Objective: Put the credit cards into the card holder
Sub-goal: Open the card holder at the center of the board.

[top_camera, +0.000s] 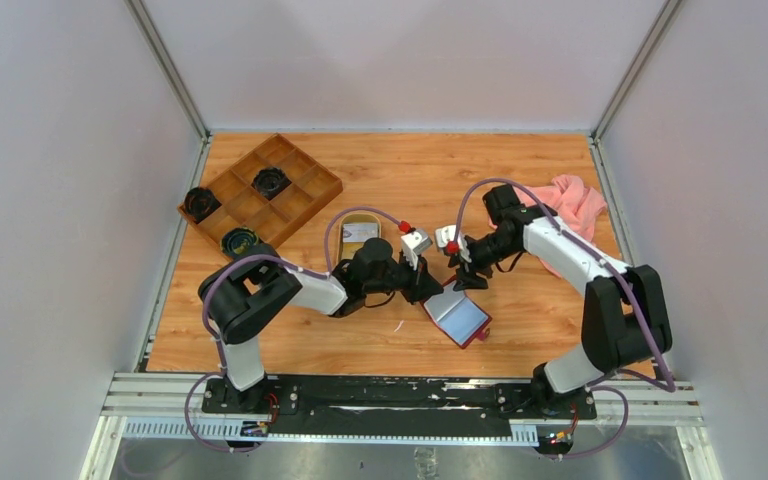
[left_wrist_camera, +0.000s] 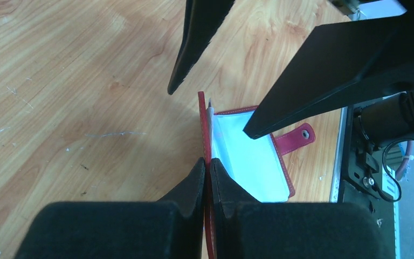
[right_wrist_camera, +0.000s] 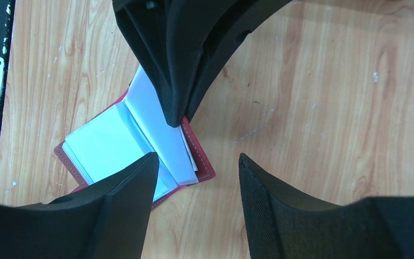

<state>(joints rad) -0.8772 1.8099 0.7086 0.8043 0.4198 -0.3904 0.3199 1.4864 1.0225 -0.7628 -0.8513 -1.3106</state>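
From above, the small dark red leather-like folding card holder is lying open on the orange-brown wooden table, between the two arms and near the front edge. Its opened length is running diagonally from the left gripper down toward the near right, with the pale grey-blue inside facing up. The thin greyish-white and tan plastic credit cards are sitting well apart from it in the oval tan wooden tray. The right gripper is hovering just behind the holder.

In the left wrist view, the left gripper is clenching one red cover by its thin edge and standing that flap upright. The small red snap tab is pointing away from that flap, toward the black base rail.

In the right wrist view, the right gripper is gaping wide over the inner sleeves with nothing between its fingers. Whether a card is already tucked in, I cannot tell.

The pinch is biting only a narrow strip of cover. A sideways or downward nudge from the right fingers could be pulling that edge free, so the flap drops shut over the pockets. The light holder could also be skating across the smooth wood.
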